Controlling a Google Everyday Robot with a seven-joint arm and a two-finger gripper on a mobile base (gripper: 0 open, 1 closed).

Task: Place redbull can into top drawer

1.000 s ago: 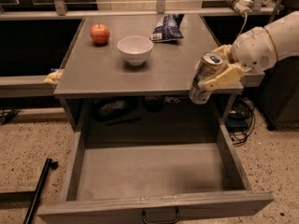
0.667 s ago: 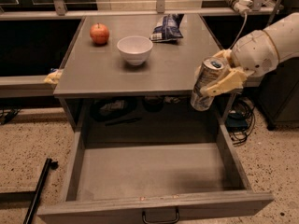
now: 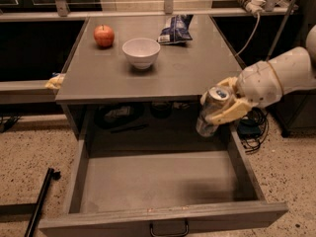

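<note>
The redbull can (image 3: 209,111), silver and blue with a silver top, hangs tilted in my gripper (image 3: 219,106), which is shut on it. The gripper holds it in the air beside the front right corner of the grey table, above the right rear part of the top drawer (image 3: 158,181). The drawer is pulled fully open, with a flat grey floor, low side walls and a dark handle (image 3: 169,228) on its front. The can does not touch the drawer floor. My white arm (image 3: 279,78) reaches in from the right.
On the grey table top (image 3: 187,73) stand a red apple (image 3: 104,35), a white bowl (image 3: 141,52) and a blue and white snack bag (image 3: 176,29). Cables (image 3: 252,127) lie on the floor at the right. A black bar (image 3: 42,196) lies on the floor at the left.
The gripper with the can has moved slightly down and forward, toward the drawer's right rear corner. Nothing else has moved.
</note>
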